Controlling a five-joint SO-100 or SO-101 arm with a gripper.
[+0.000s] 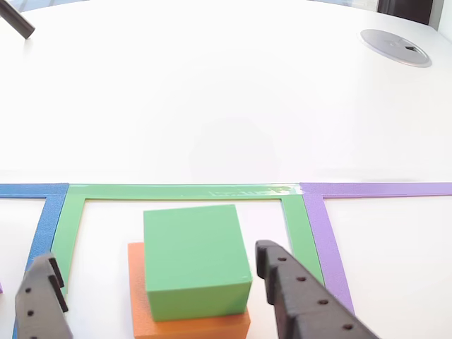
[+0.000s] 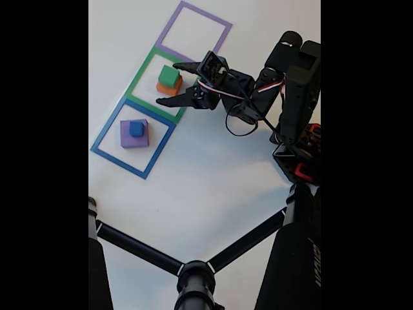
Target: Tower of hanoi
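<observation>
White, glossy table (image 2: 213,187) throughout, bright with glare toward the far side in the other view. In the fixed view, left to right: at lower left a flat blue square outline (image 2: 105,132), holding the purple block (image 2: 126,139) with the blue cube (image 2: 136,128) stacked on top; further up and right a flat green square outline (image 2: 143,67), holding the orange block (image 2: 165,88) with the green block (image 2: 170,76) sitting on it; beyond that, uppermost, a flat purple square outline (image 2: 169,31). Right of the green outline, the black pincer (image 2: 169,84), jaws spread wide, one fingertip either side of the orange-and-green stack, gripping nothing. Further right, the dark arm (image 2: 293,90) with its cable loop, red fittings at the base near the right margin. Along the bottom, black tripod-like struts (image 2: 139,248) meeting at a hub. In the other view, left to right: top left corner, the end of a dark rod (image 1: 18,23); lower left, a strip of the blue outline (image 1: 44,219) and one black fingertip (image 1: 39,296); centre, the green block (image 1: 194,258) atop the orange block (image 1: 141,311), inside the green outline (image 1: 183,191), between the parted fingers with a clear gap on each side; pincer (image 1: 159,272) released; right of the stack, the second toothed finger, then the purple outline (image 1: 325,233). Top right, a round grey cable grommet (image 1: 395,46) set in the table, and a dark object at the far corner beyond the table edge.
</observation>
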